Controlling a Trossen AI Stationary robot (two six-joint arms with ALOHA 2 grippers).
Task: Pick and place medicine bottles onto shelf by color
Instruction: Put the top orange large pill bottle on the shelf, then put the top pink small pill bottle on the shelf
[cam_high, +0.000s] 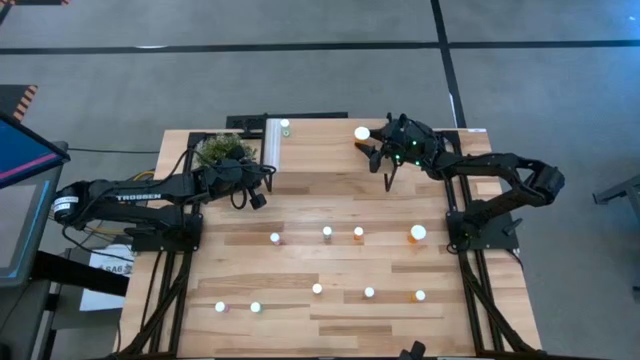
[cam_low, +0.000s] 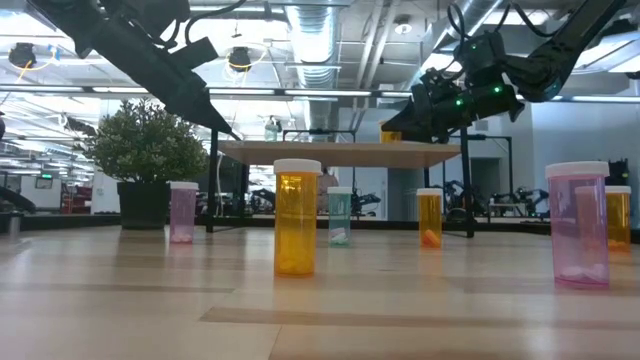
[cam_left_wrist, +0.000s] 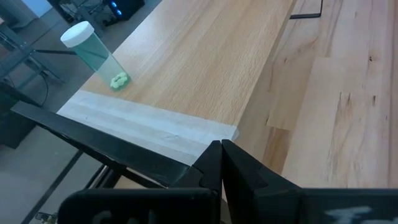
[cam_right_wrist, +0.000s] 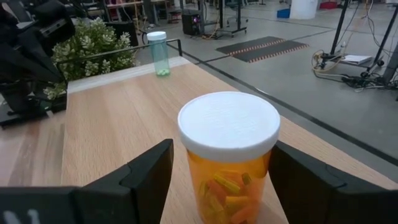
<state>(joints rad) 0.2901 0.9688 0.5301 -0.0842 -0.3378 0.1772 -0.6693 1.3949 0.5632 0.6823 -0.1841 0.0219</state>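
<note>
The shelf stands at the table's far edge, with a white strip at its left end. A green bottle stands upright on it near that strip. A large orange bottle stands upright on the shelf farther right. My right gripper is open; its fingers stand on either side of this bottle, with wood showing in both gaps. My left gripper is shut and empty, hovering near the shelf's left end. Several orange, pink and green bottles stand on the tabletop.
A potted plant sits left of the shelf, beside my left arm. On the table the bottles stand in two loose rows, among them a large orange one and a pink one. Bare shelf top lies between the two shelved bottles.
</note>
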